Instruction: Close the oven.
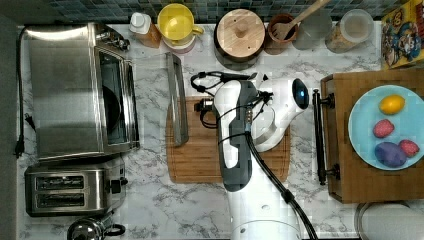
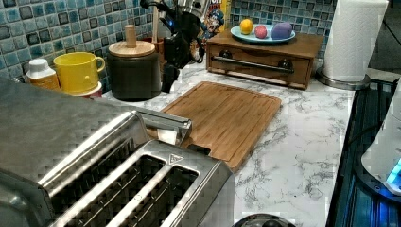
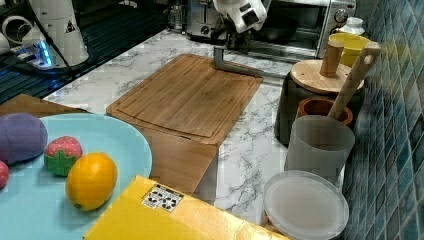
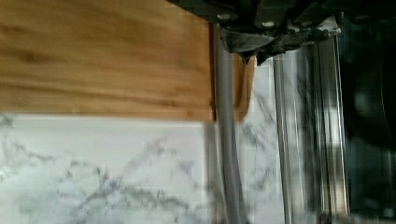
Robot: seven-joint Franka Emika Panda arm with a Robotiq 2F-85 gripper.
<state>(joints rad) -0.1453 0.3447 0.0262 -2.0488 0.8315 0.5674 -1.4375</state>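
The oven [image 1: 75,92], a large boxy stainless-steel countertop unit, stands at the top view's left on the white marble counter [image 1: 150,200], with its dark cavity exposed. Its glass door [image 1: 152,95] lies folded down flat toward the middle of the counter, and the long metal bar handle [image 1: 177,100] at the door's free edge rests over the left border of the rectangular bamboo cutting board [image 1: 200,160]. The task is therefore not yet done: the door is fully open and the whole closing swing remains.

In the top view, nearest the arm's base, the white robot arm [image 1: 240,150] reaches over the cutting board toward the oven. In the left view, the black gripper [image 2: 168,78] hangs above the far end of the board, just beside the handle but apart from it. Its fingers are nearly pressed together; nothing is visibly held. In the wrist view, the handle [image 4: 226,140] runs as a grey bar just below the gripper, with the door beyond it.

Judged from this position, the remaining steps are to bring the gripper under or against the handle, then push the door up and toward the cavity until it seats.

Beyond the oven's far corner in the top view stands a yellow plastic mug [image 1: 176,22], against the tiled wall.
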